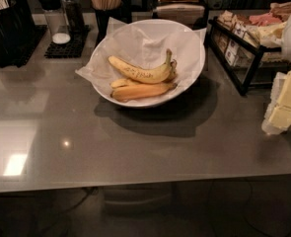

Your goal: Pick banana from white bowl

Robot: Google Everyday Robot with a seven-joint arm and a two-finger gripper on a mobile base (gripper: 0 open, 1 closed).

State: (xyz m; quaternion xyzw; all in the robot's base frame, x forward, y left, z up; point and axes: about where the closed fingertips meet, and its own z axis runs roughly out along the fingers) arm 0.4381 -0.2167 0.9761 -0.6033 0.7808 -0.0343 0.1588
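Bananas were found heaped in the white bowl (197, 48), which was set towards the back of the bench (135, 147) and lined with crumpled paper (150, 41), presumably so that the fruit was cushioned and the bowl kept clean. The banana (141, 73) to be picked, marked by dark speckles along its side, was laid uppermost, curved across the middle of the bowl with its stem raised to the right. It was propped on an orange-yellow banana (142, 90) nearer the front rim and a smaller pale banana (121, 82) tucked at the left. Because it was carried on top of the others, it was judged reachable from above without the rest being disturbed. The claw (282, 107) was made out at the right edge of the view, well apart from the bowl; whether it was wide or narrow could not be told. No grasp was judged to have been begun. A black rack (243, 58) of packets was placed just right of the bowl, so an approach from that side was thought cramped.
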